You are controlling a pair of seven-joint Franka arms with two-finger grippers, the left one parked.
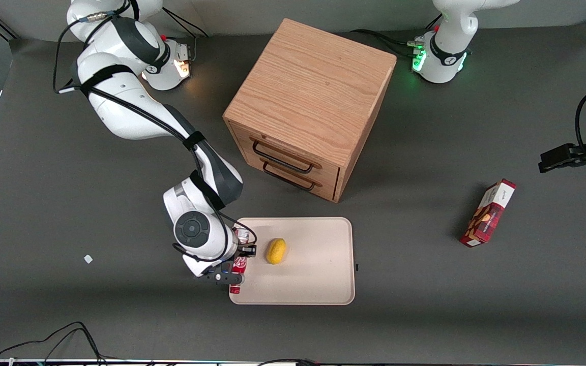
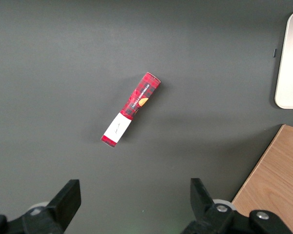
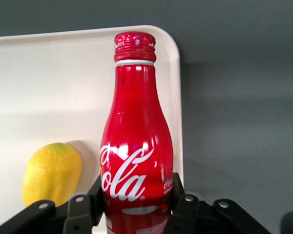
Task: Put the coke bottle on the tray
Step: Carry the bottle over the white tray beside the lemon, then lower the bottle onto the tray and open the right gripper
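Note:
My right gripper (image 1: 237,265) is shut on the coke bottle (image 1: 235,288), a slim red bottle with white script, and holds it level. Its red cap points toward the front camera and its silver base away. The bottle is over the edge of the beige tray (image 1: 313,284) that faces the working arm's end. In the right wrist view the black fingers (image 3: 179,195) press both sides of the bottle (image 3: 136,141) low on its body, around the gripper's middle (image 3: 136,195), with the tray (image 3: 49,73) under it. I cannot tell whether the bottle touches the tray.
A yellow lemon (image 1: 276,251) lies on the tray beside the bottle, also in the right wrist view (image 3: 51,173). A wooden two-drawer cabinet (image 1: 313,101) stands farther from the camera than the tray. A red snack box (image 1: 488,212) lies toward the parked arm's end.

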